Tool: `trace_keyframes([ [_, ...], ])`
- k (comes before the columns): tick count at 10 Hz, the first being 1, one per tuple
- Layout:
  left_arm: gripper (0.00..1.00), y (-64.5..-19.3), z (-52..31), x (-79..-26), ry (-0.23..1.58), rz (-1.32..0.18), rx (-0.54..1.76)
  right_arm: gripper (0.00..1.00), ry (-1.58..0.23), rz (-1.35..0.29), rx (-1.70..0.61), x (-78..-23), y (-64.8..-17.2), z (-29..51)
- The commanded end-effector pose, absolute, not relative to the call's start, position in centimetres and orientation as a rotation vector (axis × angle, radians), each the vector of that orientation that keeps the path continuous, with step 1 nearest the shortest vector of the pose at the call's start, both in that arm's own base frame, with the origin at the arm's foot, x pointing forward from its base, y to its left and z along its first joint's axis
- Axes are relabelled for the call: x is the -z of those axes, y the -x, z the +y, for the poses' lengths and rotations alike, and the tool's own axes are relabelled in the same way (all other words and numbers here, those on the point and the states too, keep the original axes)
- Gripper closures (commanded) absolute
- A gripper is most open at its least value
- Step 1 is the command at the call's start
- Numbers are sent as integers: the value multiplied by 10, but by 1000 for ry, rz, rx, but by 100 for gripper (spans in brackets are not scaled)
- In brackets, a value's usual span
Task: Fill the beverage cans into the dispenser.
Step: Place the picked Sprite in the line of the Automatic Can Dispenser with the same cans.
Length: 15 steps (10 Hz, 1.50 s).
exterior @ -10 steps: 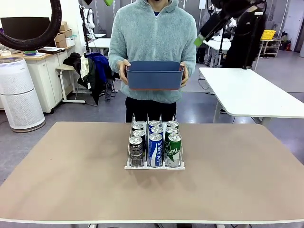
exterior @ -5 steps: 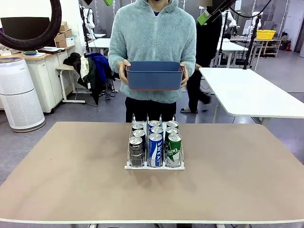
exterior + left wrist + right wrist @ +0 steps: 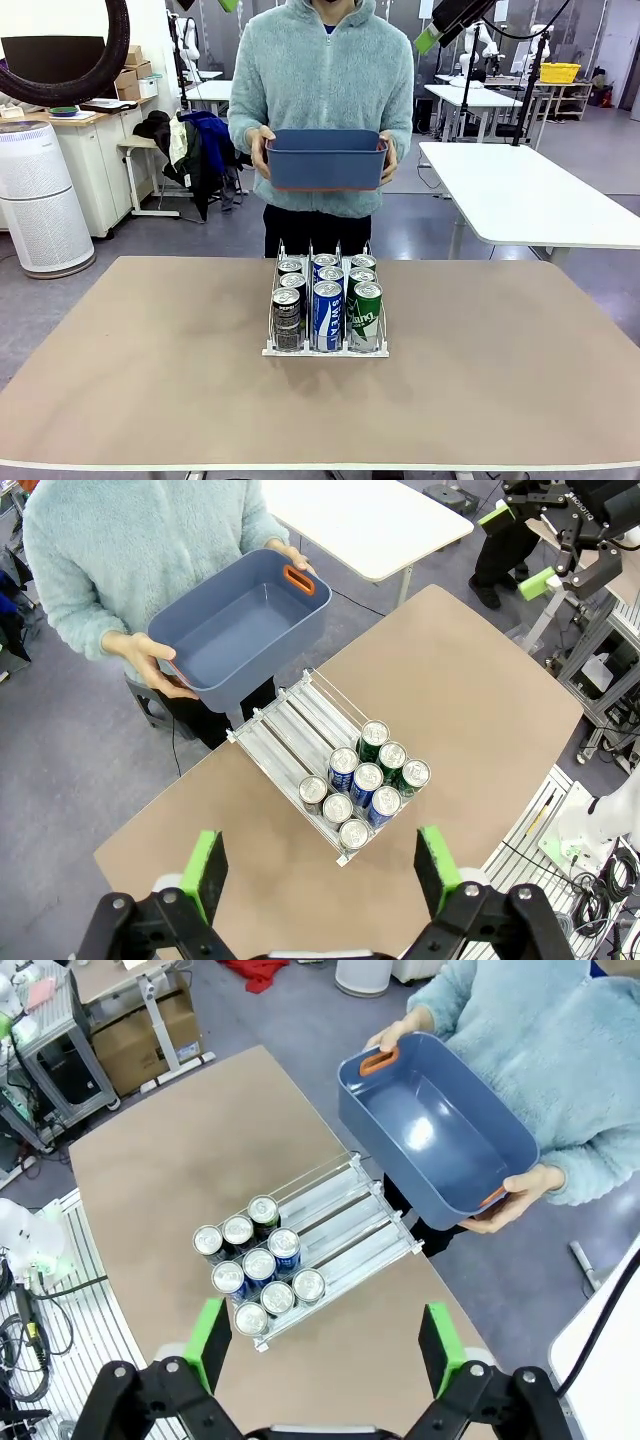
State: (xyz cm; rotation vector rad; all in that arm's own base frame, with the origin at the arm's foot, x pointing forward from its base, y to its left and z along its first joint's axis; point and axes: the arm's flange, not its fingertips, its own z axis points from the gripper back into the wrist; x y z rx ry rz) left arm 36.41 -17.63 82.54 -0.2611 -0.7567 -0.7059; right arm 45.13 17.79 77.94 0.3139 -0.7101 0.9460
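Note:
The white dispenser (image 3: 325,351) stands in the middle of the table, its three lanes holding several beverage cans (image 3: 327,300): dark ones left, blue ones in the centre, green ones right. From above, the cans (image 3: 366,777) crowd the rack's front end, and the rear rails of the dispenser (image 3: 290,725) lie bare. My left gripper (image 3: 320,880) hangs high over the table, open and holding nothing. My right gripper (image 3: 323,1355) is also high up and open, with the cans (image 3: 258,1265) and dispenser (image 3: 350,1210) far below it.
A person at the far edge holds an empty blue bin (image 3: 326,160) in both hands at chest height. A green fingertip (image 3: 429,40) of my right arm shows at the top of the front view. A white table (image 3: 530,200) stands at the back right.
My right arm's green fingertip has risen a little near the top of the picture. A passer-by in the background has walked off. The cans, the dispenser and the bin have stayed put.

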Motion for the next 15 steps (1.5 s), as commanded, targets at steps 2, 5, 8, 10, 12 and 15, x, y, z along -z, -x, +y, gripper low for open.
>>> trace_keyframes([
  [2,0,-363,-175,-824,264,-755,700,0,-330,-717,-955,-784,-448,176],
  [5,0,-363,-175,-824,264,-755,700,0,-330,-717,-955,-784,-448,176],
  [8,0,-363,-175,-824,264,-755,700,0,-330,-717,-955,-784,-448,176],
  [10,0,-363,-175,-824,264,-755,700,0,-330,-717,-955,-784,-448,176],
  [12,0,-363,-175,-824,264,-755,700,0,-330,-717,-955,-784,-448,176],
  [15,0,-363,-175,-824,264,-755,700,0,-330,-717,-955,-784,-448,176],
])
